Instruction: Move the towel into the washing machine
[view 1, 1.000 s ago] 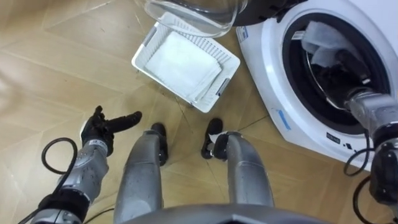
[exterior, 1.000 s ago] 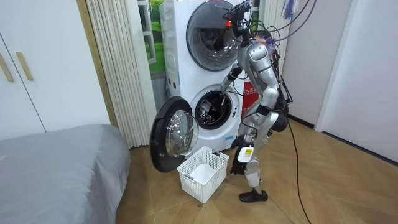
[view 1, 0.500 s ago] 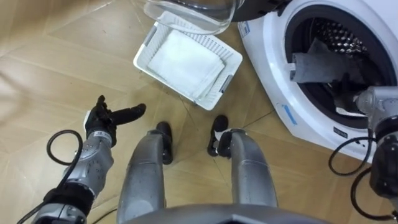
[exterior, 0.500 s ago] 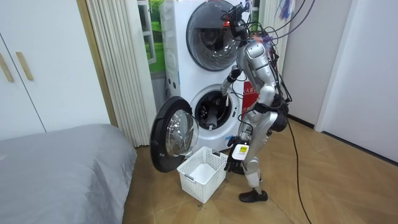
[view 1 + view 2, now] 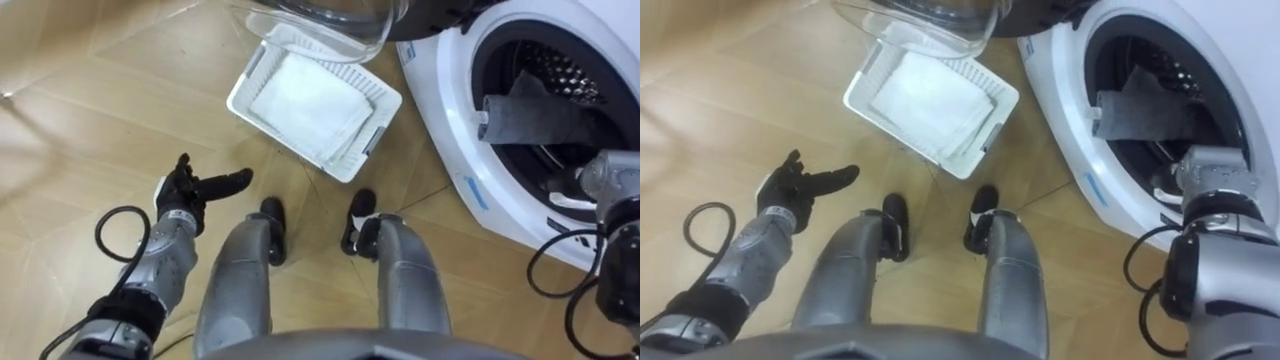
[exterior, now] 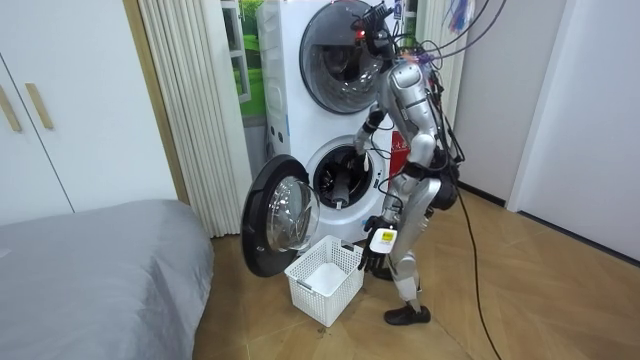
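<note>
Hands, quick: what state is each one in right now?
Left hand: open, holding nothing.
Right hand: in the washing machine drum; cannot be told.

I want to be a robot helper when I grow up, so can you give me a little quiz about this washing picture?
1. True or false: the grey towel lies inside the white front-loading washing machine.
2. Where does the white slatted plastic basket stand?
A. on the wooden floor beside the machine
B. on a bed
C. on top of the machine
3. Fill in the word: the robot's black left hand is held out beside its leg with its fingers ____.

Key: 1 true; 2 A; 3 open.
</note>
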Controlling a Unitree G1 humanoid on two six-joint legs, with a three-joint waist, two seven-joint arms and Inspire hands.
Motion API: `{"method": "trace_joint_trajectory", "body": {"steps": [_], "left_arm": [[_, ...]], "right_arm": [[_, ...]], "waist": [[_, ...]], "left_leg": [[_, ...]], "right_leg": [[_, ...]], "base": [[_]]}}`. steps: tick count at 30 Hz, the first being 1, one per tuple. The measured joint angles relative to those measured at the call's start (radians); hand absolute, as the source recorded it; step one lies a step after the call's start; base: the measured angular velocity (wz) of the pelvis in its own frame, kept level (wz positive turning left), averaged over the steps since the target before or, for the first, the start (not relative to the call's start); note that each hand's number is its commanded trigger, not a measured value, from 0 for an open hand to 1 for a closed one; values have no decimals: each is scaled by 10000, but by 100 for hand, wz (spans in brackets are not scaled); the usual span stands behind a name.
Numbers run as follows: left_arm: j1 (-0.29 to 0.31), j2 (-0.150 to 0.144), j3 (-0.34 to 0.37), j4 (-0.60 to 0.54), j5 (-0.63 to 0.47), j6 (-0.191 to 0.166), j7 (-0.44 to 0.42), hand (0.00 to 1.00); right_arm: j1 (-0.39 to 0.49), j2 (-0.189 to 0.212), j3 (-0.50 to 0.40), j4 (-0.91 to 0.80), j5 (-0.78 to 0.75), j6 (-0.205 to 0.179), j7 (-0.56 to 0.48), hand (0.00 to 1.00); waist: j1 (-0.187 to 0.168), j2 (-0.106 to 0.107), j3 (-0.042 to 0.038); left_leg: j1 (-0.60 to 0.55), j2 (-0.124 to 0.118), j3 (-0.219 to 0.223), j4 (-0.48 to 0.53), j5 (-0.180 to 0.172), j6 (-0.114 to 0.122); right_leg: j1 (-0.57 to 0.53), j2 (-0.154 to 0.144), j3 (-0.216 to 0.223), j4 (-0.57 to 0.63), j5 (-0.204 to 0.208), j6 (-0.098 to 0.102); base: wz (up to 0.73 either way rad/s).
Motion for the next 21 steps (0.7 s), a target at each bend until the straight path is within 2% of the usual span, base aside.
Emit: {"method": "trace_joint_trajectory", "body": {"steps": [2,4,5,8,9,11,13,15,18,21], "left_arm": [[65,9,8,351,348,-24,-125,0],[327,68,60,684,820,-140,-291,0],[380,67,74,785,983,-154,-338,0],[521,59,216,1533,1593,-201,-548,0],[564,83,247,1869,1783,-239,-553,0],[754,81,436,2120,2122,-290,-553,0],[1168,128,799,2240,2766,-466,-552,0],[1362,177,930,2610,3071,-626,-554,0],[1520,55,1155,3197,3525,-611,-589,0],[1765,-55,1354,3202,3876,-615,-652,0]], "right_arm": [[373,168,5,-210,7,-85,78,0],[873,516,211,-192,-359,-513,219,0],[1080,584,309,-175,-539,-604,332,0],[2141,883,972,14,-1422,-805,1160,0],[2492,994,1315,187,-1799,-833,1490,0],[2947,1116,1377,493,-2425,-837,2027,0],[3618,1288,1611,846,-3615,-921,2707,0],[4054,1537,1918,1056,-4314,-960,3171,0],[4766,1949,2609,1073,-6024,-866,4118,0],[5055,2149,3226,1009,-7527,-731,4951,0]], "waist": [[30,77,-16],[94,144,-20],[132,155,-22],[290,286,-73],[296,380,-124],[274,563,-230],[278,750,-315],[250,775,-337],[211,757,-348],[243,696,-391]], "left_leg": [[389,-1,0,-292,31,-27],[954,25,-11,-655,60,-78],[1107,31,-16,-780,78,-99],[1969,48,-45,-1242,115,-154],[2282,50,-119,-1388,117,-158],[2774,30,-151,-1733,129,-179],[3503,30,-149,-2150,144,-205],[4201,3,-152,-2644,203,-289],[5126,10,-152,-3250,329,-376],[5599,39,-155,-3469,364,-428]], "right_leg": [[400,49,-25,-288,17,31],[996,210,-7,-796,60,86],[1177,247,-9,-912,91,96],[2050,357,-96,-1446,153,142],[2402,376,-183,-1624,153,149],[2904,413,-230,-1944,159,164],[3648,488,-294,-2392,184,207],[4231,533,-324,-2640,178,217],[5050,588,-468,-2981,164,240],[5569,694,-488,-3319,166,243]], "base": [[5],[-2],[-9],[0],[5],[3],[-2],[-3],[1],[-1]]}}
